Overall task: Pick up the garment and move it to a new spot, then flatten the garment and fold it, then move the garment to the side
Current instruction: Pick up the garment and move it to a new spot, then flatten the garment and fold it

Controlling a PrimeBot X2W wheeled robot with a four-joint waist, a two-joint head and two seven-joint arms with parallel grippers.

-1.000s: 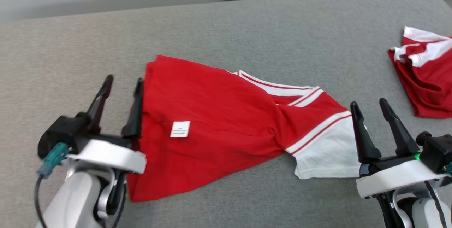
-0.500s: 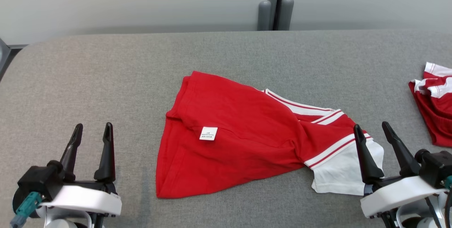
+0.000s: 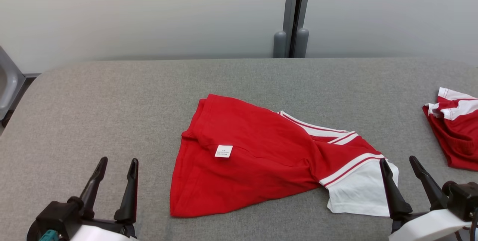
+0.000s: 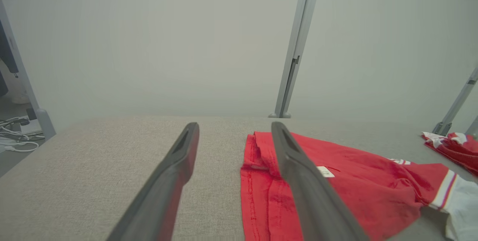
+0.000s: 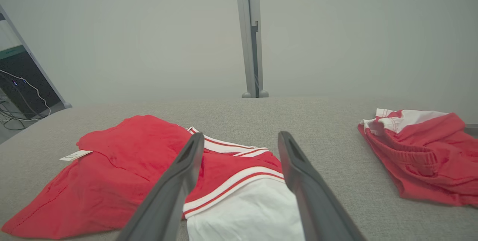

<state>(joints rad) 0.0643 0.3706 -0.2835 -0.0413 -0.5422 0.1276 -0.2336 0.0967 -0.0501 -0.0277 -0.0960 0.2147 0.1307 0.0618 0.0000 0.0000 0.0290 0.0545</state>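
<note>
Since a second ago the head camera has tipped up, sliding the whole picture down. The left gripper (image 3: 118, 160), then against the garment's left hem, now sits at the lower left of the frame, well apart from the cloth, its two fingers spread and empty

Largest is the table (image 3: 112, 95), a grey padded top with a coarse woven nap and rounded corners. On it, at the centre of the frame, lies the garment (image 3: 261, 158). It is a thin red jersey shirt spread in a rough wedge, hem to the left, with soft ridges where layers overlap. Its white sleeve (image 3: 358, 192), edged in red and white stripes, trails to the lower right. A second garment (image 3: 453, 136), the same red and white, lies bunched at the right edge. The right gripper (image 3: 398, 159) is at the lower right, fingers parted and holding nothing, one tip overlapping the sleeve's edge in the picture. Whether it touches the cloth I cannot tell. Smallest is a white label (image 3: 223, 151) lying flat on the red

The risk, as I judge it, is the cloth itself. A limp, layered knit lets a pinch catch only the top layer, so a lift would twist the shirt instead of spreading it. The napped table would also likely grip a dragged hem and bunch it
</note>
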